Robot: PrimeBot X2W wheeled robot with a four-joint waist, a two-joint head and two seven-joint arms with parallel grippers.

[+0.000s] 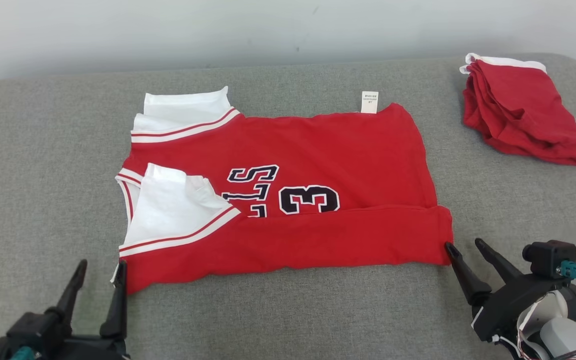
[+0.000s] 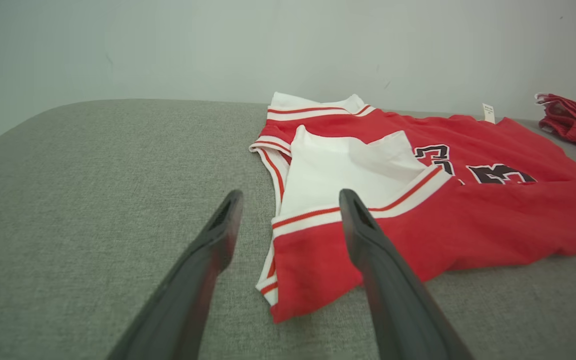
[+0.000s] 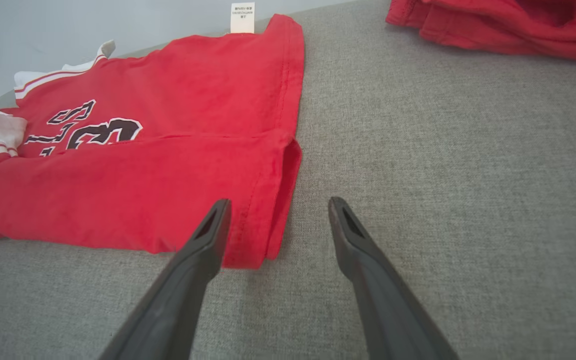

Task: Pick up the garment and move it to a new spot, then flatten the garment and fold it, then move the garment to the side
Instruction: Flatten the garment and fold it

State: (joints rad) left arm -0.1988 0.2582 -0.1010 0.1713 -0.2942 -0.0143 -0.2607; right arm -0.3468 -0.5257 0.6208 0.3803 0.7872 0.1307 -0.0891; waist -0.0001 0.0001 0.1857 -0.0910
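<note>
Red jersey (image 1: 318, 145), white trim, number 3, lying flat, near edge folded over.

Red jersey (image 1: 318, 150) flat on grey fabric bench (image 1: 43, 150), near edge folded over the number. Left gripper (image 1: 102, 265) jaws apart at near-left corner, right gripper (image 1: 463, 244) jaws apart at near-right corner. Second red garment (image 1: 523, 112) bundled far right.
</note>
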